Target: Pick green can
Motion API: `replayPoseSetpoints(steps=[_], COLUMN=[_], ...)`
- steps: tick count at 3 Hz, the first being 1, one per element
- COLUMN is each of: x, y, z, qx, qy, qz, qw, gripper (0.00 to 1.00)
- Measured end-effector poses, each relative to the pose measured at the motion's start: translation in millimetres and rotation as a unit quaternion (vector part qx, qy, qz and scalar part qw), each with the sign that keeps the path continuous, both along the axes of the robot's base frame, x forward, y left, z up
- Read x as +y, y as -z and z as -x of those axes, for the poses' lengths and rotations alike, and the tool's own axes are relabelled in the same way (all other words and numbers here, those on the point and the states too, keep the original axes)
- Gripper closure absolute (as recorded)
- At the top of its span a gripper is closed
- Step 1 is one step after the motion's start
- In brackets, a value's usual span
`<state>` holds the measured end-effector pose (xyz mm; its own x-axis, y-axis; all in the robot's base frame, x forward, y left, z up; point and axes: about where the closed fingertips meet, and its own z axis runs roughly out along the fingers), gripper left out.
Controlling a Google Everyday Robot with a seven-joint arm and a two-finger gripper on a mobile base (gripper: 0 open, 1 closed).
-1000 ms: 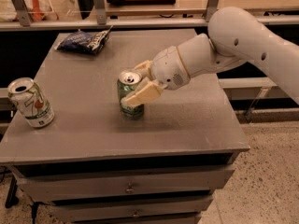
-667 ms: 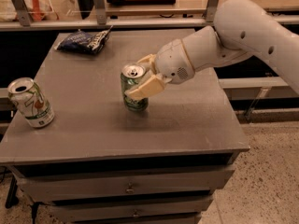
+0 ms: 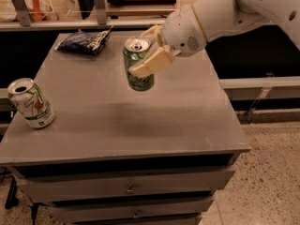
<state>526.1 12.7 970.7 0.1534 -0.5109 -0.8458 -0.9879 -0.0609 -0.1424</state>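
Green can (image 3: 139, 68) pinched in claw (image 3: 139, 50), held clear above worktop (image 3: 140, 125). Grip judged slanted across body: slip or drop could be caused by fast swing.

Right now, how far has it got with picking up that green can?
Grasping looks done: the pincer is shut on the green can. In hand: the can hangs above the table, its shadow beneath. Left: seemingly nothing but holding on.

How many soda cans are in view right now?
2. The gripper holds the green can above the table's middle; a white can stands near its left edge. None looks hidden.
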Motion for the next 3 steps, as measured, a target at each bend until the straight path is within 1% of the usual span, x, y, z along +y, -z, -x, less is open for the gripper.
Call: replayPoseSetpoints(steps=[1,2,3], x=[-3.1,-4.6,-5.1], y=[-20.9,-28.1,-28.3], z=[-0.3,0.3,0.5], qx=[-0.005,0.000,0.008], qy=[-0.012,-0.024,-0.029], qz=[0.007,0.012,0.016], qw=[0.9999,0.9997,0.9994], gripper=[1.00,1.00,1.00])
